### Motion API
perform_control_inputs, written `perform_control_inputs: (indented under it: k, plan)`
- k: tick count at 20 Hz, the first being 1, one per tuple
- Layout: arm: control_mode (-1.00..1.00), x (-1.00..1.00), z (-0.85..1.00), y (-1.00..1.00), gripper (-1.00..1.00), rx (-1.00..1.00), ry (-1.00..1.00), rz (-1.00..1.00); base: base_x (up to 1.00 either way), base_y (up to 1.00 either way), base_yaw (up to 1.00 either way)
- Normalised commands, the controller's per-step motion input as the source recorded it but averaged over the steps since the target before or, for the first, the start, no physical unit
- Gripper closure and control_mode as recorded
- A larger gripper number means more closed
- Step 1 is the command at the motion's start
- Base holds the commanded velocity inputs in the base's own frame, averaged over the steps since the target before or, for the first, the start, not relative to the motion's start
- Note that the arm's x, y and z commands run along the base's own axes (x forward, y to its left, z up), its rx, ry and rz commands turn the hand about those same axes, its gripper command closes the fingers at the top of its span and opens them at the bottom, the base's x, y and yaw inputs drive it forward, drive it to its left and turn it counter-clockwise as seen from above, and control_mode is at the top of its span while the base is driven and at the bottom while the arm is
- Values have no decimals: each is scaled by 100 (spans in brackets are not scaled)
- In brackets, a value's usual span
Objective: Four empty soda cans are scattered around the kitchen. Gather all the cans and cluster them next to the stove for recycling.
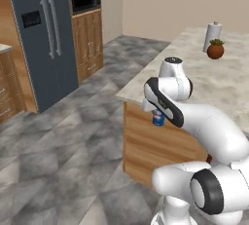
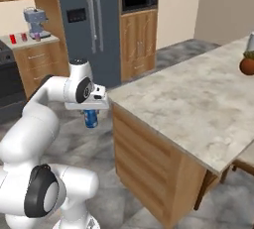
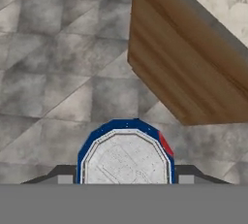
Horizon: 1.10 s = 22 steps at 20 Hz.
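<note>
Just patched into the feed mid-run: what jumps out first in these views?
The tool is shut on a blue-and-white soda can, held in the air above the grey floor just off the corner of the stone-topped island. Far back on the left counter of the right base view, red cans stand beside the coffee machine. A terracotta plant pot sits on the island's far end.

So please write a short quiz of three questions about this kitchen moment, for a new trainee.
1. True or false: the gripper holds the blue-and-white can above the floor.
2. Which thing stands beside the plant pot on the island counter? A) paper towel roll B) kettle C) bowl
3. Name the appliance on the far counter near the two small red cans.

Key: 1 true; 2 A; 3 coffee machine.
</note>
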Motion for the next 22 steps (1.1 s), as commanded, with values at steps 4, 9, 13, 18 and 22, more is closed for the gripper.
perform_control_inputs:
  k: [4,9,13,18,22]
  plan:
    - [100,0,0,0,100,0,0,0,35,43,28]
    - [100,0,0,0,100,0,0,0,39,39,29]
    - [100,0,0,0,100,0,0,0,42,38,28]
    - [100,0,0,0,100,0,0,0,48,35,27]
    - [100,0,0,0,100,0,0,0,59,26,26]
